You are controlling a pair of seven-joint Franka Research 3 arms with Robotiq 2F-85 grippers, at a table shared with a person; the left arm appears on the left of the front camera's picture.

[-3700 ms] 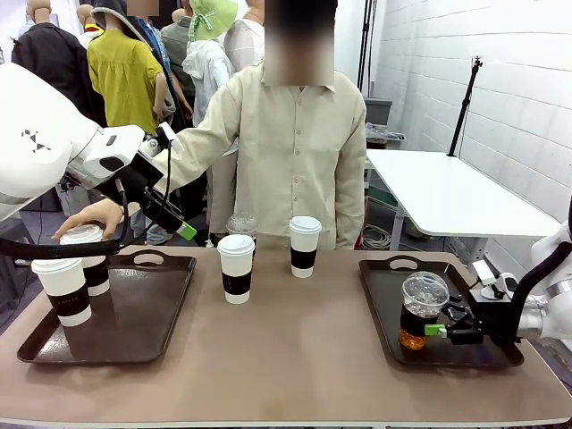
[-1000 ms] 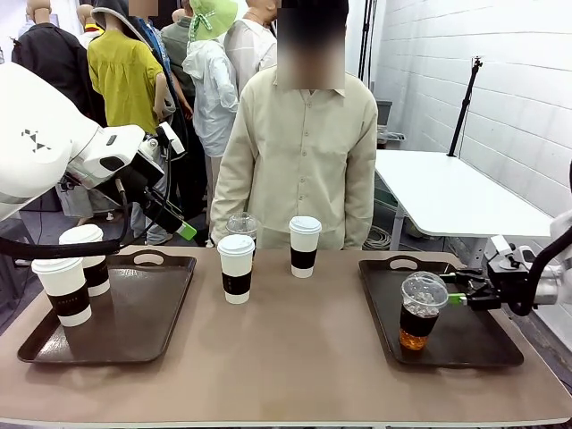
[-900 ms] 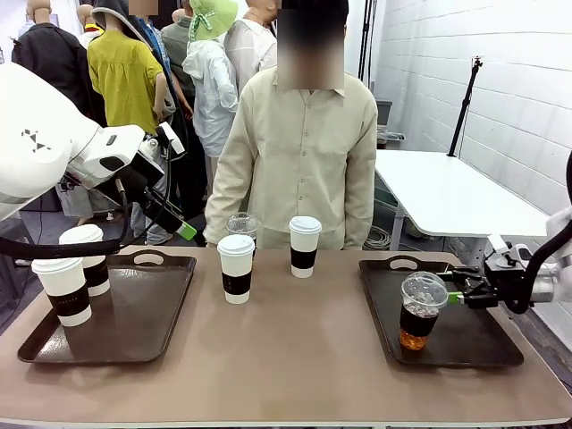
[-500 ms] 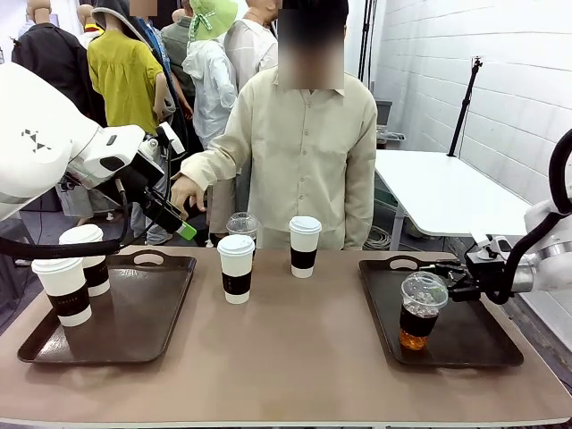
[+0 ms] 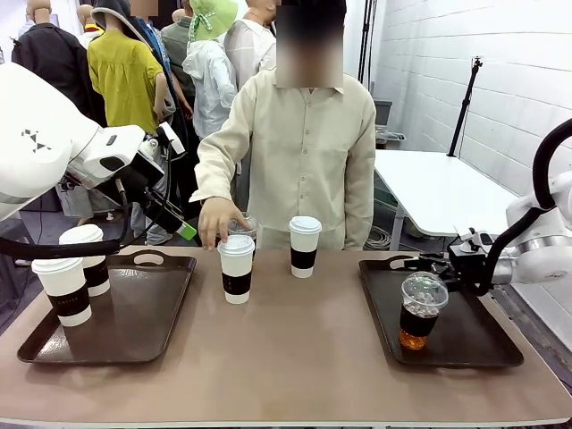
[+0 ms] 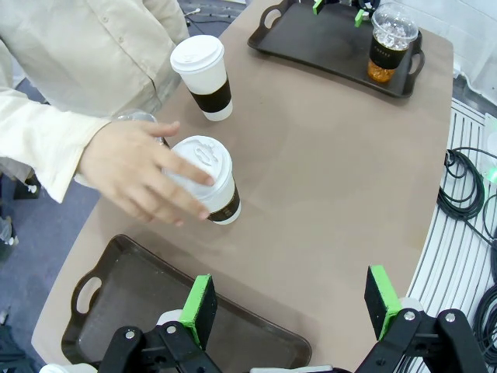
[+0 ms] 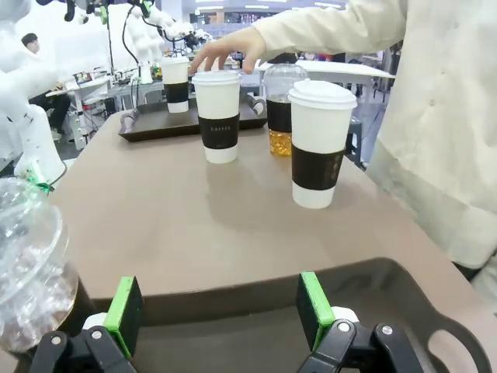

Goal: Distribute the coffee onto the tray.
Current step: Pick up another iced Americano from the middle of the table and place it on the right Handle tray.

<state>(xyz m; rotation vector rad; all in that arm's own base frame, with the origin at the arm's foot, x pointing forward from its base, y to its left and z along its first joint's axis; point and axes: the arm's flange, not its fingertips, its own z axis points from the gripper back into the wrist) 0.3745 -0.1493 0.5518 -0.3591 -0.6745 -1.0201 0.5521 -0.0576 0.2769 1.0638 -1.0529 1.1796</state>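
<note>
Two white paper cups (image 5: 64, 290) stand on the lower-left tray (image 5: 143, 331), one dome-lidded cup (image 5: 420, 308) on the lower-right tray (image 5: 469, 344). Three more cups (image 5: 236, 268) wait on the table (image 5: 295, 357) mid-frame, a person's hand (image 5: 214, 228) over them. Left claw (image 6: 291, 299) and right claw (image 7: 220, 311) are released, empty.

The person's hand (image 5: 213, 234) and a white cup (image 5: 236, 268) mostly hide the clear cup (image 5: 249, 225) behind.

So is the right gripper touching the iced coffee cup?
Apart. The right wrist view shows the right gripper close beside the iced coffee cup.
</note>
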